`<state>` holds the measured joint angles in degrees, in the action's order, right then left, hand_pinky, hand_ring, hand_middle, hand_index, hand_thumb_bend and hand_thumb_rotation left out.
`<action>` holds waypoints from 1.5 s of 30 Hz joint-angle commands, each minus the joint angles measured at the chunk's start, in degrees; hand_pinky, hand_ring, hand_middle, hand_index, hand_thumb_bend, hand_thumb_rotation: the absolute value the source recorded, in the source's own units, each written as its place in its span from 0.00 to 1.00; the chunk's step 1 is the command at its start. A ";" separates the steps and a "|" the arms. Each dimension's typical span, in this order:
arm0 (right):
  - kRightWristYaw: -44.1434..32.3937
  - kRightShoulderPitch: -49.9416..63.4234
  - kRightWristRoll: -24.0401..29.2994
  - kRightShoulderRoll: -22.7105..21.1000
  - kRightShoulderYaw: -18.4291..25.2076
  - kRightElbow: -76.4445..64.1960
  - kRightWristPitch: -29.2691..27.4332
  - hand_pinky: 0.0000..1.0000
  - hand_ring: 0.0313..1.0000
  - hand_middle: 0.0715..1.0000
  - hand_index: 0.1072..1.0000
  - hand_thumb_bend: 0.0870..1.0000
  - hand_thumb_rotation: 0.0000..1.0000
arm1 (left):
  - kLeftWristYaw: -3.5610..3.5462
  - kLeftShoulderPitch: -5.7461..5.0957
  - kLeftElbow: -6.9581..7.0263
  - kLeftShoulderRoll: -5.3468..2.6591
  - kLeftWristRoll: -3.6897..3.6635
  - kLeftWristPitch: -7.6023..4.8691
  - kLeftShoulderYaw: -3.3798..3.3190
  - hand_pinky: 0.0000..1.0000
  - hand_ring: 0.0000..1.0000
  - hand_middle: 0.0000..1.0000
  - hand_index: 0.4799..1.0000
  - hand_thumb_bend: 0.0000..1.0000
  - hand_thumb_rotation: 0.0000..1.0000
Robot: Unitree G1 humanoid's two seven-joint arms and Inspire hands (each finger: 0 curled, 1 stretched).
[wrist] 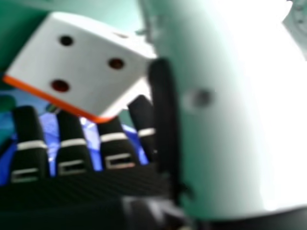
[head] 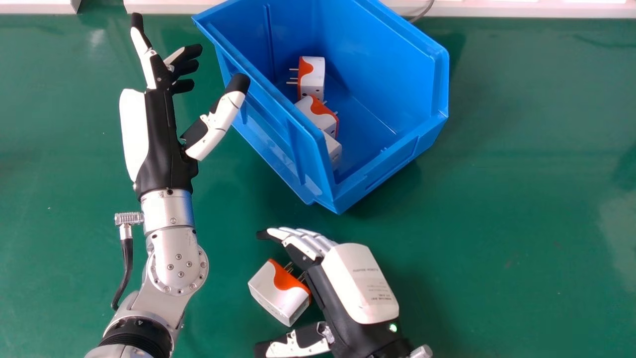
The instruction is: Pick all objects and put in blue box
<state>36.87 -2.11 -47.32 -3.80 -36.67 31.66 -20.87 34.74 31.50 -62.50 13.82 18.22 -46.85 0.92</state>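
Three plugs [head: 318, 82] in the box [head: 392, 64]; one plug [head: 271, 293] before it

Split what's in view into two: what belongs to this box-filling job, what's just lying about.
For the job:
- blue box
- plug adapter beside the right hand
- three adapters in the box

Just lying about:
- grey cable behind the box

Three adapters [head: 316, 79] in blue box [head: 392, 64], one white-orange adapter [head: 280, 297] on table [head: 497, 223]

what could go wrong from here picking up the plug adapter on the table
The plug adapter has its prongs toward the right robot hand, so they could catch and twist it as the fingers close. The left robot hand has its thumb over the blue box's edge in the head view and might nudge it.
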 commanded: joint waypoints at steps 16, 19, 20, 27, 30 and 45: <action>0.04 -0.17 0.86 0.67 -0.51 -0.24 -1.38 0.36 0.46 0.49 0.41 0.45 0.00 | 0.31 0.87 0.44 0.31 0.50 -0.52 0.19 0.73 0.78 0.80 0.64 0.74 0.60; 0.03 -0.19 0.82 0.68 -0.51 -0.33 -1.27 0.37 0.46 0.49 0.41 0.45 0.00 | 0.22 0.88 0.38 0.27 0.41 -0.47 0.16 0.73 0.78 0.80 0.64 0.74 0.60; -0.01 -0.20 0.81 0.66 -0.50 -0.38 -1.24 0.37 0.46 0.49 0.41 0.45 0.00 | 0.29 0.87 0.39 0.27 0.47 -0.45 0.18 0.73 0.78 0.80 0.64 0.74 0.60; -0.42 -0.03 1.20 0.49 -0.22 -1.43 -1.55 0.37 0.46 0.48 0.40 0.45 0.00 | 0.41 0.76 0.59 0.34 0.59 -0.60 0.21 0.73 0.78 0.80 0.64 0.74 0.60; -1.63 0.81 1.60 -0.42 0.56 -5.09 -1.36 0.37 0.45 0.48 0.41 0.45 0.00 | 0.27 0.72 0.64 0.27 0.49 -0.70 0.19 0.73 0.78 0.80 0.64 0.74 0.60; -5.31 11.26 10.56 -4.26 22.22 -41.21 2.35 0.40 0.44 0.47 0.38 0.45 0.00 | 0.74 0.95 0.52 0.07 0.53 -0.50 0.25 0.73 0.78 0.80 0.65 0.74 0.60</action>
<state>30.12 9.04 -36.96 -9.00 -16.55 -5.58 -18.42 35.08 31.59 -62.47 13.89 18.42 -46.83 1.10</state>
